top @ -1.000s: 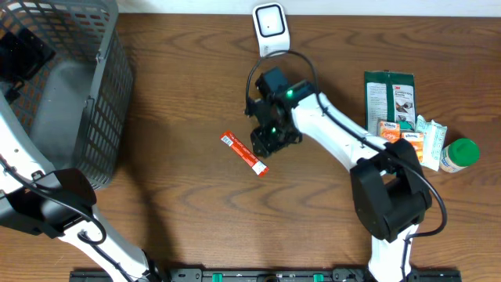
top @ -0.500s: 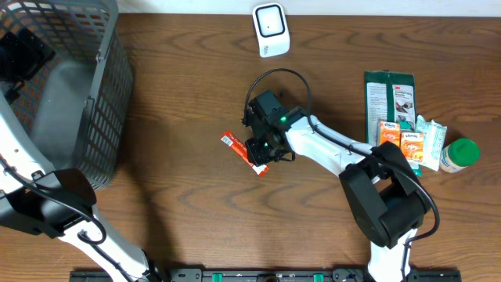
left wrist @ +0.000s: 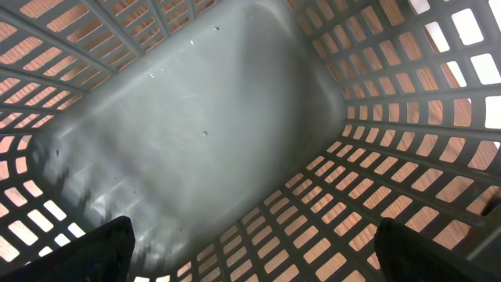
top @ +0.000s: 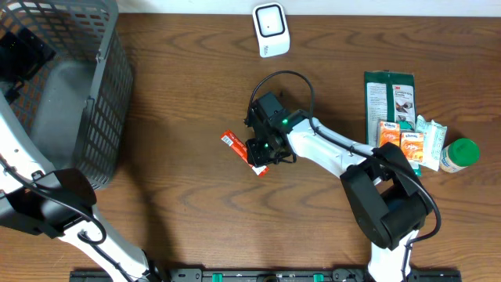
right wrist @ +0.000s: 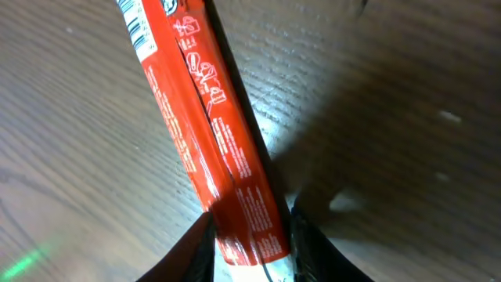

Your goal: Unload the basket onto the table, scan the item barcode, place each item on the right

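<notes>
At the far left stands a grey mesh basket (top: 78, 102), and the left gripper (left wrist: 250, 262) hangs inside it over the smooth grey floor, its two dark fingertips (left wrist: 102, 251) set wide apart at the bottom corners of the left wrist view with nothing between them. Near the middle of the wooden table (top: 180, 211) lies the red packet (top: 233, 144), flat on the wood and slanting, its barcode (right wrist: 135, 23) printed on the end that points away from the right arm. The right gripper (top: 261, 153) sits on the packet's other end; in the right wrist view its fingers (right wrist: 192, 252) stand at both long sides of the red wrapper (right wrist: 215, 157), but the jaws are not yet closed on the packet while it rests on the table. Up at the table's back edge, well apart from the packet, stands the white scanner (top: 270, 30). At the far right lie a green pack (top: 389, 90), two orange boxes (top: 399, 141), a pale tissue packet (top: 431, 131) and a green-lidded bottle (top: 459, 155), grouped close together.
</notes>
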Motion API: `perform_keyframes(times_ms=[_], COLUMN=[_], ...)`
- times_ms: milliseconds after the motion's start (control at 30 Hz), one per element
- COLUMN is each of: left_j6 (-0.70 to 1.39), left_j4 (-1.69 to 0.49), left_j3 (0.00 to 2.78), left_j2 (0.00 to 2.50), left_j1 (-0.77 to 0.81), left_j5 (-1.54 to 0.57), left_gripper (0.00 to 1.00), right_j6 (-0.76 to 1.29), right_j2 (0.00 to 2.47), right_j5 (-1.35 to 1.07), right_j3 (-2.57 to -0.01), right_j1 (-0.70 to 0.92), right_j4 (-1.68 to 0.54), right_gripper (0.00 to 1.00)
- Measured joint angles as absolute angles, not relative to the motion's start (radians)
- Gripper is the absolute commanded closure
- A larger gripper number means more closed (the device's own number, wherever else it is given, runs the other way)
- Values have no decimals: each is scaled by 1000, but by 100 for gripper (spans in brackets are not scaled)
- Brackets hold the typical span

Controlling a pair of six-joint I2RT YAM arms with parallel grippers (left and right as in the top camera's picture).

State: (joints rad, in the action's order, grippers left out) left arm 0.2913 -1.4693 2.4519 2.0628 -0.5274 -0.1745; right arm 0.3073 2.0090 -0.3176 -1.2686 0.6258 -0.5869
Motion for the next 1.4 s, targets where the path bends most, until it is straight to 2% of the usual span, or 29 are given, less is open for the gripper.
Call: perform_keyframes(times_ms=[133, 233, 500, 667, 767, 833, 1033, 1167, 1400], left_j6=[291, 291, 291, 291, 291, 291, 291, 291, 291], left_j4=[-1469, -1469, -1469, -1469, -1469, -1469, -1469, -1469, -1469], left_j3=[2452, 2452, 2452, 2452, 2452, 2452, 2452, 2452, 2452], left_j2=[2062, 2063, 2062, 2063, 2062, 2063, 2062, 2062, 2063], left_j1=[-527, -527, -527, -527, -527, -527, -527, -527, -527], left_j5=[-175, -175, -175, -175, -175, -175, -175, -175, -175], left_gripper=[2, 2, 2, 2, 2, 2, 2, 2, 2], right_j6=[337, 365, 397, 406, 399, 389, 340, 270, 41], right_j2=[2003, 1990, 1974, 1972, 1972, 1972, 1969, 1938, 1748], right_j5=[-274, -216, -99, -48, -26, -16, 67, 203, 529], right_j3=[-1256, -1237, -1216, -1215, -1214, -1214, -1235, -1235, -1242], right_j1=[639, 663, 718, 744, 755, 760, 772, 773, 791], right_j4=[-564, -537, -503, -496, -485, -480, -521, -542, -515], right_gripper=[80, 76, 75, 84, 99, 99, 99, 99, 99])
